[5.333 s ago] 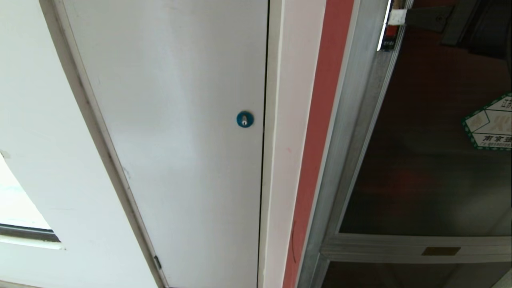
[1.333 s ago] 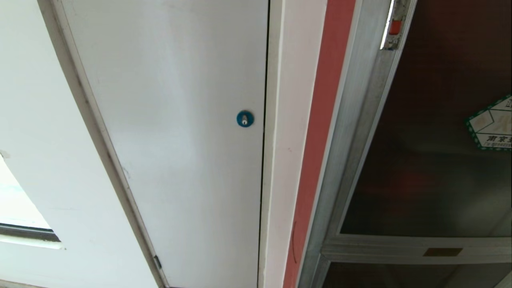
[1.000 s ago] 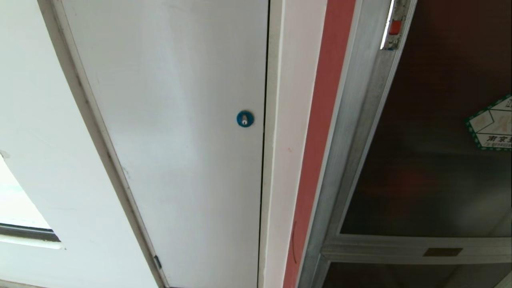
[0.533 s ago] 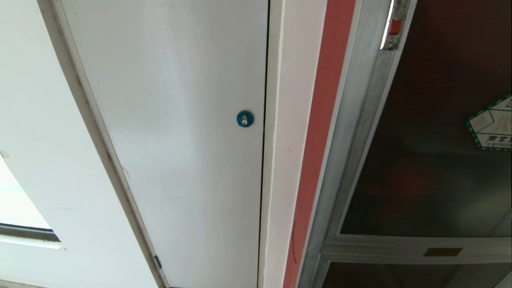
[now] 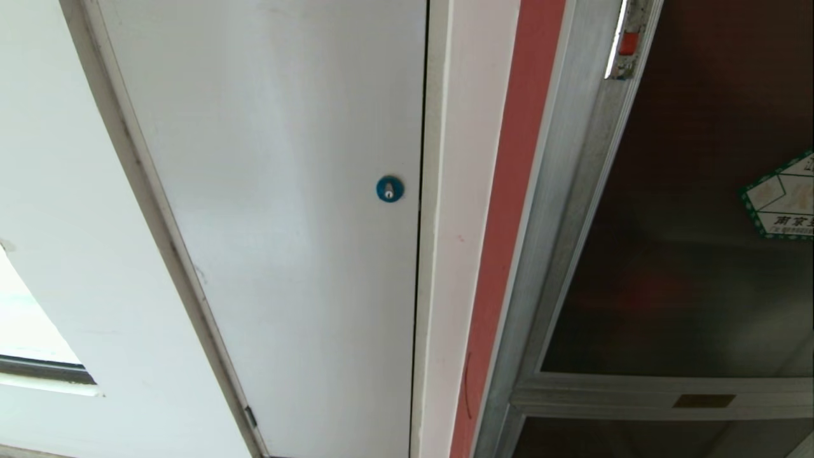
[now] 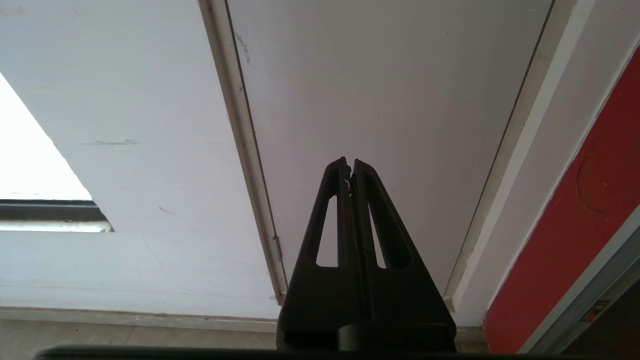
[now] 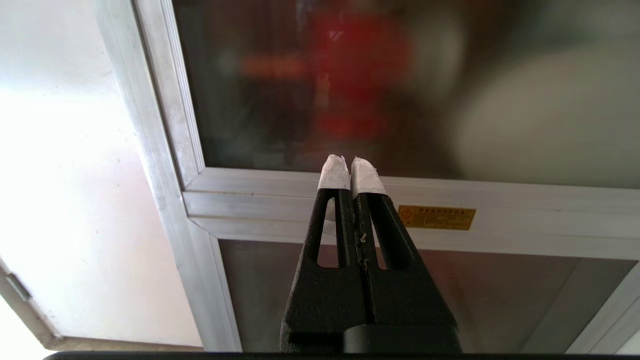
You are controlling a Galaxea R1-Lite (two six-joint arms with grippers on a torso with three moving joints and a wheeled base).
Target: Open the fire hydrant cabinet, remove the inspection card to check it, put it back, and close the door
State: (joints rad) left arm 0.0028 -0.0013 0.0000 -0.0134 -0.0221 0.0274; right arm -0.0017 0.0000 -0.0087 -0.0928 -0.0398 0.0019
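You faced a white wall panel (image 5: 273, 210) with a round blue lock (image 5: 389, 189); the door (image 5: 687, 254) stood shut at the frame's right, red latch (image 5: 628, 43) upper right. Your right gripper (image 7: 349, 165), fingers pressed together and empty, hung before the door's lower rail (image 7: 525, 210); the left gripper (image 6: 349, 165), likewise closed, faced the white panel.

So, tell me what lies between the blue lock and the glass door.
In the head view: a white strip, a red strip, then the door's silver frame.

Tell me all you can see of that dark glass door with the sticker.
The door is dark tinted glass in a silver metal frame, shut flush in the fire hydrant cabinet. A small red latch sits on its edge, and a green-bordered white sticker is on the glass. Red shapes show dimly behind. Nothing touches it.
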